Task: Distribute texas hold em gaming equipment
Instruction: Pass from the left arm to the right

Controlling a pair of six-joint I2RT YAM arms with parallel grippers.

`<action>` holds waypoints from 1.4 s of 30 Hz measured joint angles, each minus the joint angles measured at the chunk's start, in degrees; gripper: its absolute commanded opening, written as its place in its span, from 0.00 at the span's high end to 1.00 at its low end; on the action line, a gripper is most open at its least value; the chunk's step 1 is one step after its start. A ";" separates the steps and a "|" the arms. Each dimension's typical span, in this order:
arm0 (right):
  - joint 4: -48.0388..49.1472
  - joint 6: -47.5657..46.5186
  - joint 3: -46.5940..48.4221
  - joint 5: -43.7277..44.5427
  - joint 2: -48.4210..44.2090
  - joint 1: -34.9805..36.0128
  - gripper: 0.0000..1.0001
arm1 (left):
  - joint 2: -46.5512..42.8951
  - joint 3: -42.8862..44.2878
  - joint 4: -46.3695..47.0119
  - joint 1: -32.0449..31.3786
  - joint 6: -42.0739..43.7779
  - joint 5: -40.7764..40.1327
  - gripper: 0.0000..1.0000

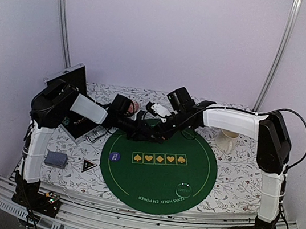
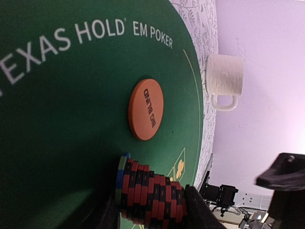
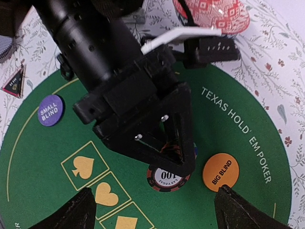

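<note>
checking the top camera, you get nothing on the chip stack (image 3: 167,177): both forearms cross over the far edge of the green poker mat (image 1: 155,178) and cover it, along with the big blind button (image 3: 220,171), and both sets of jaws are just dark lumps there. from the right wrist you see the left gripper (image 3: 172,160) from above, clamped on the stack near the mat's far rim, just beside the orange big blind button; top chip reads 100, the rest mostly behind a black finger. whether the stack sits on the felt or hangs just off it, you can't tell. left wrist view gives the side: red-and-black striped edges, a blue and a green chip at one end, lower part cut off by the frame. right gripper (image 3: 155,206) is released, fingers spread wide, only mat between them. only the top camera shows the grey-blue card deck (image 1: 56,159) whole, off the mat on the left near a black triangular tile (image 1: 88,166); the right wrist clips it at the frame corner. small blind button (image 1: 115,156) lies on the mat's left part. cream mug (image 1: 227,140) stands off the mat to the right. pink patterned dish (image 3: 212,14) is cut off at the top of the right wrist frame. a small disc (image 1: 184,188) by the lettering is too small to read.
</note>
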 measured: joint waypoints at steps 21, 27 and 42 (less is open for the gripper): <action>-2.69 -5.20 12.37 -3.37 15.41 -2.89 0.28 | 2.05 1.86 1.68 0.11 -1.62 -0.02 0.94; -2.19 -6.97 13.64 -4.00 18.67 -3.54 0.34 | 2.89 2.40 2.19 0.42 -2.34 0.59 0.93; -4.24 -9.77 16.79 -4.55 20.11 -3.61 0.78 | 3.76 2.91 4.15 0.81 -5.31 0.48 0.86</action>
